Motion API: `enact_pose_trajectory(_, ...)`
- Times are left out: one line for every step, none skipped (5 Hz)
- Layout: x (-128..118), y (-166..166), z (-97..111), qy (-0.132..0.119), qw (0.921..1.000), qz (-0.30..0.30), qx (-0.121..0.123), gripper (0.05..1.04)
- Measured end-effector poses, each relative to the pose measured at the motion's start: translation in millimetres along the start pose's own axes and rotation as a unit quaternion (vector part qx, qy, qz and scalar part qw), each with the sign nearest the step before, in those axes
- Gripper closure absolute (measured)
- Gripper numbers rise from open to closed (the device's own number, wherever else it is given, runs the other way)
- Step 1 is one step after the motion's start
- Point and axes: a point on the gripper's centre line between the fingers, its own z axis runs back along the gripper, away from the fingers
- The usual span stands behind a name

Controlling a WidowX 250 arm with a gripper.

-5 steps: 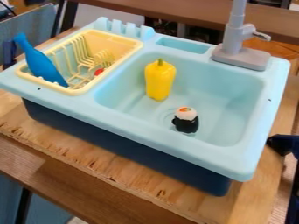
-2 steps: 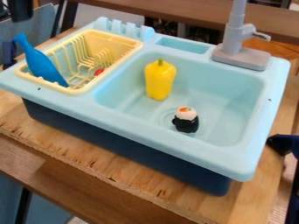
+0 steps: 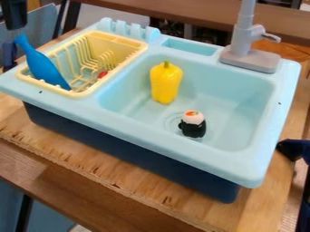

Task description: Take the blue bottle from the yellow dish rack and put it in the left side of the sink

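Note:
Part of my black gripper (image 3: 14,15) hangs at the upper left corner, above and behind the blue bottle-shaped toy (image 3: 41,64) and apart from it. That blue toy leans in the yellow dish rack (image 3: 77,94) with its narrow end up. A small red item (image 3: 102,74) lies in the rack. Inside the sink basin (image 3: 239,97), a yellow pepper (image 3: 166,83) stands upright against the back left side. The black and white sushi piece (image 3: 193,124) with an orange top is near the drain.
A grey faucet (image 3: 247,50) rises at the sink's back right. The light blue sink (image 3: 176,152) rests on a wooden board (image 3: 79,158). Something black (image 3: 293,149) stands at the right edge.
My gripper has come into view at the upper left and has since moved slightly lower and to the left. The toys and the sink have stayed put.

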Motion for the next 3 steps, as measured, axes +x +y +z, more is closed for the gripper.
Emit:
enact_pose_trajectory(4.4,6.0,-4.2,-0.007,0.9999,0.014,0.007,0.083)
enact_pose_trajectory(9.1,8.0,-21.1,0.007,0.9998,0.018,-0.006,0.083)
enact_pose_trajectory(15.5,4.5,-26.4,-0.012,0.9989,0.019,-0.041,0.083)
